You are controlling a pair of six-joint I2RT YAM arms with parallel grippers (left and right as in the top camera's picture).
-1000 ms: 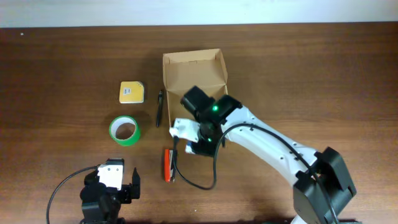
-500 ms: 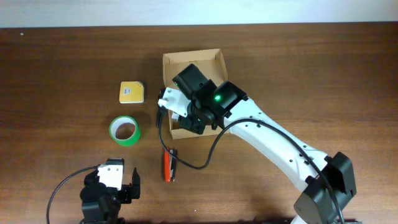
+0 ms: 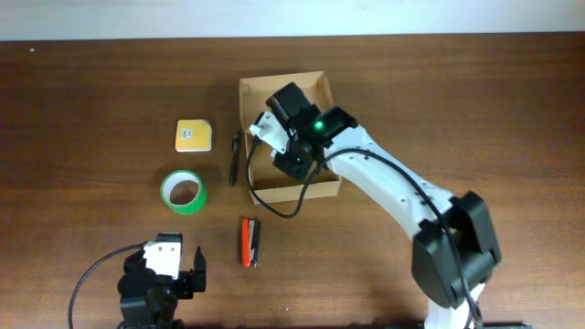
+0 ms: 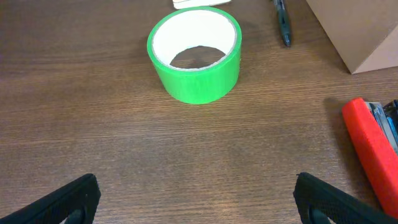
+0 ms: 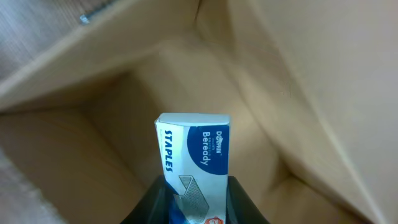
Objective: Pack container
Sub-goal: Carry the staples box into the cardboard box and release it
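The container, a tan cardboard box (image 3: 297, 193) with its flap lid open at the back, sits mid-table. My right gripper (image 3: 272, 133) is shut on a white and blue staples box (image 3: 264, 126) and holds it inside the container's opening. In the right wrist view the staples box (image 5: 198, 152) stands between my fingers (image 5: 151, 200), above the container's floor (image 5: 93, 149). My left gripper (image 3: 161, 277) is open and empty near the front left edge; in the left wrist view it (image 4: 196, 200) hovers over bare wood in front of the tape roll.
A green tape roll (image 3: 184, 191) (image 4: 194, 55), a yellow note pad (image 3: 193, 135) and a dark pen (image 3: 234, 158) (image 4: 282, 22) lie left of the container. A red stapler (image 3: 249, 241) (image 4: 371, 151) lies in front of it. A container corner (image 4: 360, 31) shows in the left wrist view.
My right gripper has carried the staples box from in front of the container back over its front wall into the opening. The left arm has not moved.
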